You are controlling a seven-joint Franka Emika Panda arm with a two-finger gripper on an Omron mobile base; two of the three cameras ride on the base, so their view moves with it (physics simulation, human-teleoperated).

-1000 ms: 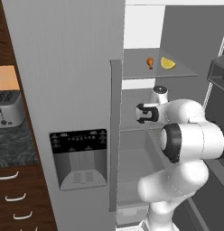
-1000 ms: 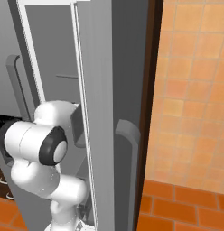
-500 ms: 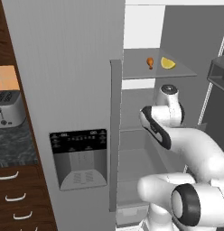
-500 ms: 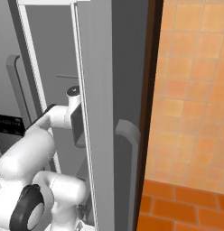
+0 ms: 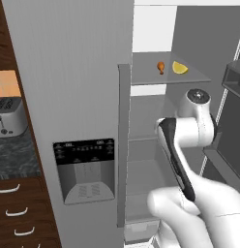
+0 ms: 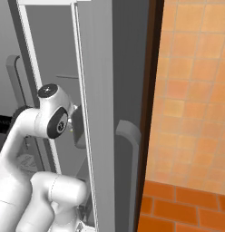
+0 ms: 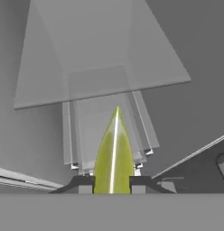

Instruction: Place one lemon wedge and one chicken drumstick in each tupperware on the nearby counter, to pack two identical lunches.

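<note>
Holding a lemon wedge (image 7: 114, 158) between its two fingertips (image 7: 84, 184), the tool (image 7: 111, 186) is clenched on the fruit, as we read from the hand view. The wedge stands with its pointed end away from the camera, and a pale stripe runs along its middle. Beyond it we see translucent glass shelves (image 7: 100, 67) and grey inner walls of the fridge.

In the left base view we find the white arm (image 5: 189, 145) rising from the lower right and bent inside the open fridge compartment, its wrist joint just below the upper glass shelf (image 5: 165, 77). On that shelf lie a chicken drumstick (image 5: 161, 67) and a second wedge (image 5: 179, 68) (yellow here, rounded along one side), near each other but apart. The tool itself is hidden behind the arm in this view.

To the left of the compartment we note the closed grey fridge door (image 5: 68, 97) with its vertical handle (image 5: 123, 145) and a dark dispenser panel (image 5: 84, 169). Further left, a silver toaster (image 5: 8, 118) stands on the dark speckled bench (image 5: 13, 157), above wood drawers with curved silver handles (image 5: 8, 188).

In the right base view we see the arm (image 6: 46, 122) from the other side, beside the edge of the open door (image 6: 98, 113), with an orange tiled wall (image 6: 191, 90) to the right. We cannot tell the tool's state from this view.
</note>
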